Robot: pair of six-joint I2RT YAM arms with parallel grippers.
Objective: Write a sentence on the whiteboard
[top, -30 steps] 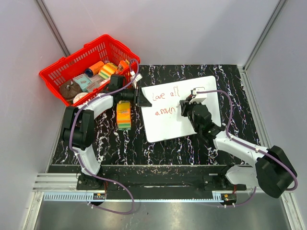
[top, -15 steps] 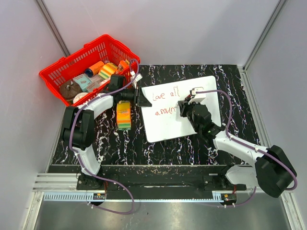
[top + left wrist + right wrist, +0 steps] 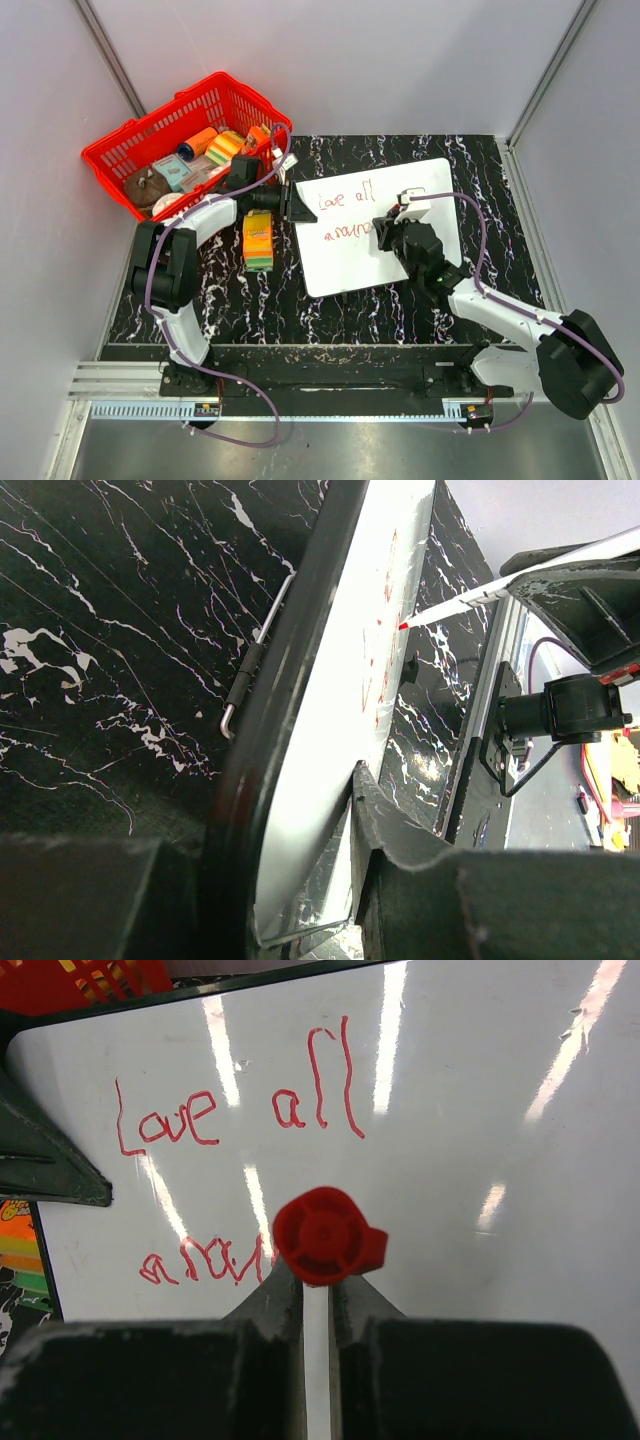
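Note:
The whiteboard (image 3: 345,268) is held up above the black marbled table. The red sentence (image 3: 345,196) reads "Love all" with a shorter second line (image 3: 346,232) below it. My right gripper (image 3: 386,232) is shut on the white pen and holds it upright at the end of the second line. In the right wrist view the pen's red cap (image 3: 327,1236) sits above my right gripper (image 3: 317,1295), over the writing (image 3: 235,1110). My left gripper (image 3: 297,203) is shut on the whiteboard's left edge (image 3: 290,680). The left wrist view shows the pen's red tip (image 3: 404,626) touching the board.
A red basket (image 3: 108,158) full of small items stands at the back left. A stack of coloured sponges (image 3: 258,240) lies just left of the board, beside my left arm. Grey walls close in the table on both sides.
My right gripper has shifted slightly with the pen, and the second line of writing has grown a little to the right. The left gripper has not moved.

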